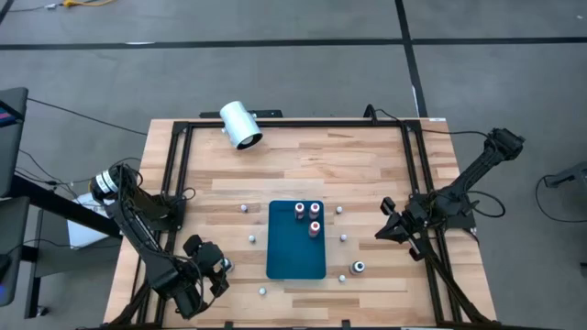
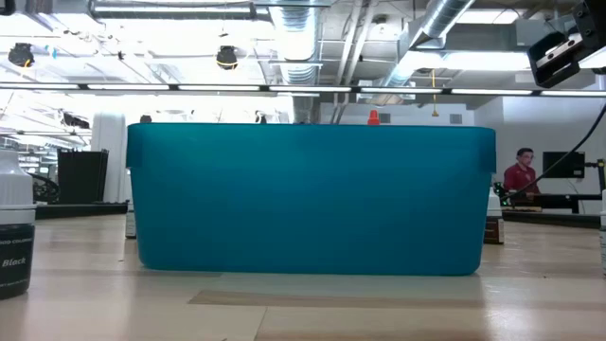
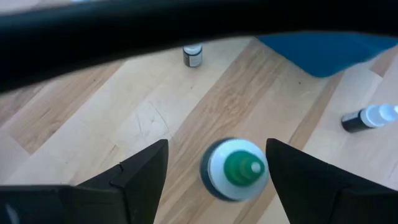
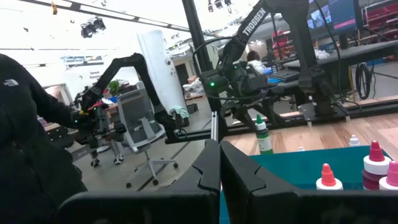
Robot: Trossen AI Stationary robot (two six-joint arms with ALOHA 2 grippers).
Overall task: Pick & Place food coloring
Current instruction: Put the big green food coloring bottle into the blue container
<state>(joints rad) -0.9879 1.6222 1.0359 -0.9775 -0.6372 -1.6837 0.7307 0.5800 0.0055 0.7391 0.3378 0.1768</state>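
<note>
A green food coloring bottle (image 3: 235, 169) with a white collar stands upright on the wooden table, left of the teal bin (image 1: 295, 261); it also shows in the right wrist view (image 4: 263, 134). My left gripper (image 1: 218, 273) hovers over it, open, one finger on either side and the bottle top in the gap. Three red and pink bottles (image 1: 312, 218) stand in the bin's far part. A dark bottle (image 1: 358, 268) sits to the right of the bin. My right gripper (image 1: 385, 231) waits to the right of the bin, shut on nothing.
Small white-capped bottles stand scattered around the bin. A large white cylinder (image 1: 241, 125) lies at the far edge. A black-labelled bottle (image 2: 14, 237) stands close to the low camera. A person (image 2: 519, 175) sits in the room beyond.
</note>
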